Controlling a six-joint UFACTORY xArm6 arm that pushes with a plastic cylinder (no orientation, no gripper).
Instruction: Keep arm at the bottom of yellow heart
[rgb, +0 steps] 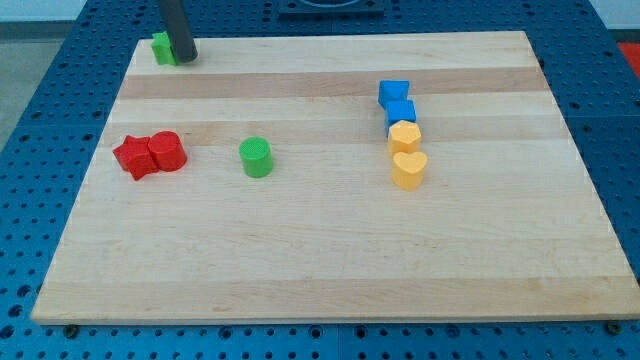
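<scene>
The yellow heart (408, 170) lies right of the board's centre, at the lower end of a short column of blocks. Above it sit a yellow hexagon (404, 136), a blue cube (401, 111) and another blue block (393, 92). My tip (186, 58) is at the board's top left corner, just right of a small green block (163, 47) and touching or nearly touching it. The tip is far to the upper left of the yellow heart.
A red star-shaped block (133, 156) and a red cylinder (167, 151) sit together at the view's left. A green cylinder (256, 157) stands left of centre. The wooden board (330, 270) rests on a blue perforated table.
</scene>
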